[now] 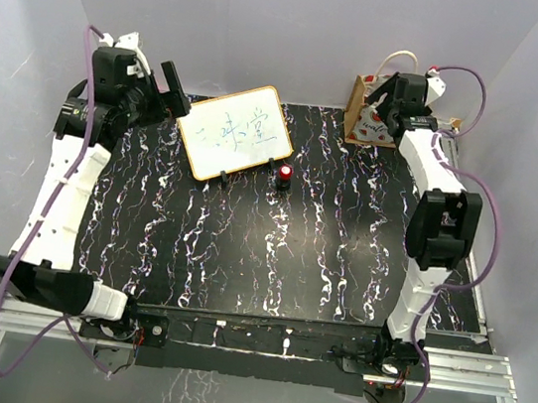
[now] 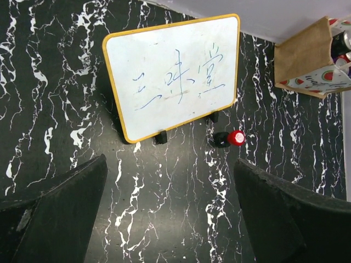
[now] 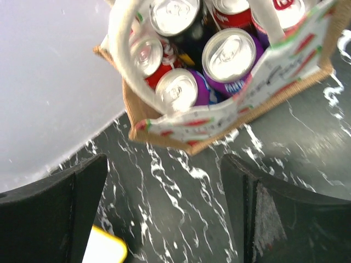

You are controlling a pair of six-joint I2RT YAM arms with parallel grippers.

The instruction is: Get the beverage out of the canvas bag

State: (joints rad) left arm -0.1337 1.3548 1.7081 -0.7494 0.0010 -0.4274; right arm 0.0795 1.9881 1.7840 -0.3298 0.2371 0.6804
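Several cans (image 3: 229,55): upright, packed tight inside the canvas bag (image 3: 181,131); tops showing; none out yet
Canvas bag: on the counter (image 1: 242,248) by the back wall; mouth up, so cans can be reached from above
Right hand (image 3: 164,164): over the bag's near wall; jaws wide, empty; likely lining up on a can
Left hand (image 2: 170,164): well apart from the bag; wide, empty; probably parked clear
Whiteboard (image 2: 173,76): between left hand and bag
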